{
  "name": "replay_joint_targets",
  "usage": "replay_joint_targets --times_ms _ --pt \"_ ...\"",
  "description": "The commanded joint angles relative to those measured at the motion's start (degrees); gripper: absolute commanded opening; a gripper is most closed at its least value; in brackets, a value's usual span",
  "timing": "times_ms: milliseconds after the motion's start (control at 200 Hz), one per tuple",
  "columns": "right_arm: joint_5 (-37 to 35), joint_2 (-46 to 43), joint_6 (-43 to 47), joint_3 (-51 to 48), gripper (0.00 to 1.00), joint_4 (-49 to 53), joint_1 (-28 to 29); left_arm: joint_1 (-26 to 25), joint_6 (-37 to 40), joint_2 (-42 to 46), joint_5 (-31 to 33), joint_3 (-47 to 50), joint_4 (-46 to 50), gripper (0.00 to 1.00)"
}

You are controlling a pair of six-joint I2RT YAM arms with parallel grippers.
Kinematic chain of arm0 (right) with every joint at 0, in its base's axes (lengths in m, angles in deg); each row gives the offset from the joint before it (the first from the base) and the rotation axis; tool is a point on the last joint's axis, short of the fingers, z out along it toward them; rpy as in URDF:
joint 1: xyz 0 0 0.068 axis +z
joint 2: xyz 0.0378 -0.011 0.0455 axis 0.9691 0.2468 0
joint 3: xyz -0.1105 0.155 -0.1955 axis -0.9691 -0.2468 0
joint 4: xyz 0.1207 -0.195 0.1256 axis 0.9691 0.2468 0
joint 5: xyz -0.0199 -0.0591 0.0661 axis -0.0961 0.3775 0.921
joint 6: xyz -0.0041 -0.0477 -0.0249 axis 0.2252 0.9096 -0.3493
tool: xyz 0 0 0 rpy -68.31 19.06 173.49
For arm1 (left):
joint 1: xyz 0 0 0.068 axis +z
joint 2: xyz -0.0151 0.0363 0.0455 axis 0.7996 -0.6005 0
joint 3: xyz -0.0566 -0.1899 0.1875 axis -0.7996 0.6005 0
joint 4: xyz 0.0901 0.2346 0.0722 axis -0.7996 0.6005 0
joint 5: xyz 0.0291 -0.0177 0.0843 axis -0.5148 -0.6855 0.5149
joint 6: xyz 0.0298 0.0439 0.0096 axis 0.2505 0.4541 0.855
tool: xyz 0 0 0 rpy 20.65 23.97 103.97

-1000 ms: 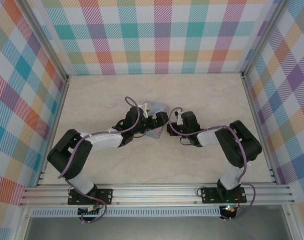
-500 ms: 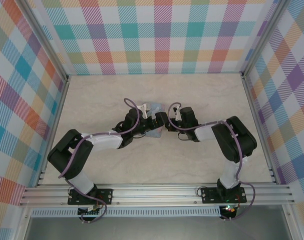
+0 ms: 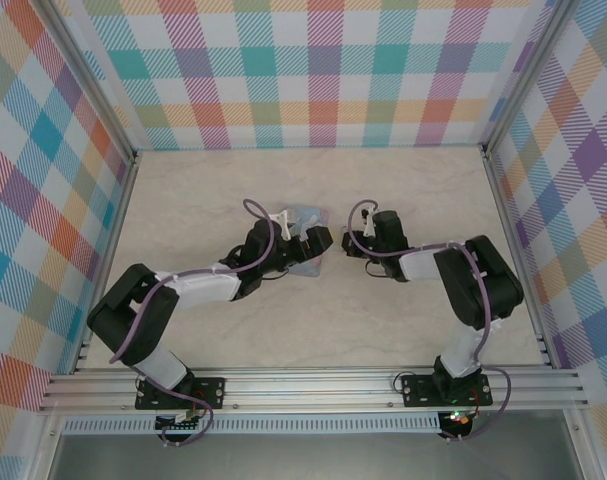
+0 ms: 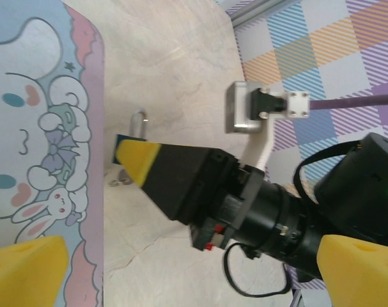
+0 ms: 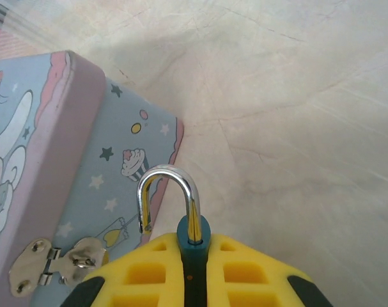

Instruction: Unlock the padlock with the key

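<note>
My R claw [image 5: 195,272] clamped 1 padlock [image 5: 195,231], shackle [image 5: 168,176] open; my L claw [image 4: 194,267] gaped wide w/ 1 blue cartoon tin [image 4: 34,128] at its 9 o'clock.

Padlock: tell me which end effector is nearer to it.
Right. The right end effector is shut on the padlock, whose shackle pokes out past the fingertips. The left end effector stands open by the blue tin, apart from the padlock.

L end effector [image 3: 310,243] wide open, R end effector [image 3: 353,245] clamped shut.
</note>
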Motion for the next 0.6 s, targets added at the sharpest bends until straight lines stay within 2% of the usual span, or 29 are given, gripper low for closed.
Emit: replay_joint_targets --times_ms 0,150,365,470,595 --pt "-1.0 -6.1 5.0 -2.0 0.07 6.6 -0.2 2.2 0.4 1.3 0.9 3.3 12.0 1.00" --pt "-1.6 -14.1 6.4 -6.8 0.08 13.4 -0.1 7.1 2.9 3.0 -0.4 3.5 13.9 1.00" --pt "1.8 -23.4 6.5 -11.8 0.08 23.4 0.3 14.5 6.9 0.5 -4.2 -0.4 15.9 1.00" --pt "5.0 -25.7 6.4 -13.0 0.08 25.4 1.0 16.6 8.5 -1.4 -5.4 -3.4 16.8 1.00" --pt "11.8 -24.3 5.4 -11.8 0.08 24.7 2.3 17.6 9.5 -1.9 -6.8 -5.9 16.7 1.00"
